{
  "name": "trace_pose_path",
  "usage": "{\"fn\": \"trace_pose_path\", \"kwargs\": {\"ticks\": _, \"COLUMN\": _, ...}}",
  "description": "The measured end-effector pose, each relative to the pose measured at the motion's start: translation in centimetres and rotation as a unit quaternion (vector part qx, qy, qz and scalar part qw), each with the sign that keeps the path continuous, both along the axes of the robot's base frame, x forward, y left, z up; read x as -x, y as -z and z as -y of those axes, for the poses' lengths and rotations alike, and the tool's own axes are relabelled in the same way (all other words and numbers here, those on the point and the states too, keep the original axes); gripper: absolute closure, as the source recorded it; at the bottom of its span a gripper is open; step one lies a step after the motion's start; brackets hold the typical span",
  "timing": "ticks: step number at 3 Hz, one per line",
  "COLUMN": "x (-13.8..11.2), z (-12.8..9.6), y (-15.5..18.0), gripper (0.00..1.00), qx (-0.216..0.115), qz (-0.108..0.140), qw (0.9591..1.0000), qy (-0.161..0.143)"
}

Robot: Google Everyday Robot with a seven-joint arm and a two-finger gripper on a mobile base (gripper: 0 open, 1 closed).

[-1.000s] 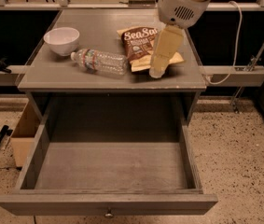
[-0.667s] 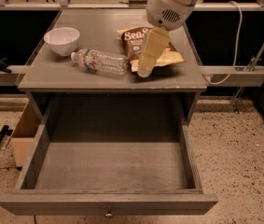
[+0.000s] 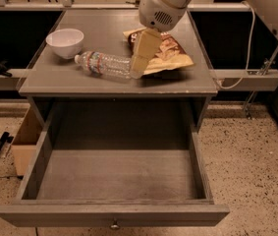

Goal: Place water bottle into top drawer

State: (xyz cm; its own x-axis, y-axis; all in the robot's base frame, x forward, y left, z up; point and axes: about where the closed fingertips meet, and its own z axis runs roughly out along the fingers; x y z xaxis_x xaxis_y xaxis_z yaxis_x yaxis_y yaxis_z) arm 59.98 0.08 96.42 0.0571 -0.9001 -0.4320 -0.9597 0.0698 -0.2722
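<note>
Water bottle lies on its side on the grey table, near the front edge, with its white cap pointing left toward the white bowl and its base pointing right. I judge it light, perhaps empty or close to it. Its thin ribbed walls will give under a hard squeeze, and its round, slick body will roll away if I nudge it. The label band sits near the neck at the left end. The ribbed middle, just right of that band, looks to me the best place to clamp: across the width, firm but not crushing. My claw hangs tilted down at the bottle's right end, its tip, in the picture, at or just beside the base. How high it is and whether it touches I cannot say, and whether it is apart or together I cannot tell.

Around it, the bowl sits near the cap, up and to the left, apart from it, and should not hinder a lift. Right of my claw a snack bag lies flat, its near corner close to the bottle's base, so I could snag it on the way in. Below the table's front edge the top drawer stands wide open, with nothing in it that I can see and its knob at front centre. The way down looks free once I clear the table's edge.
</note>
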Motion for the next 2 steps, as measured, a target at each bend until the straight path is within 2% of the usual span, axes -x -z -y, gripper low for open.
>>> {"fn": "trace_pose_path", "kwargs": {"ticks": 1, "x": -1.59, "z": -3.74, "y": 2.08, "gripper": 0.00, "qx": -0.011, "qz": -0.017, "qw": 0.9996, "qy": -0.022}}
{"fn": "trace_pose_path", "kwargs": {"ticks": 2, "x": -1.82, "z": -4.14, "y": 2.28, "gripper": 0.00, "qx": -0.008, "qz": -0.020, "qw": 0.9995, "qy": -0.023}}
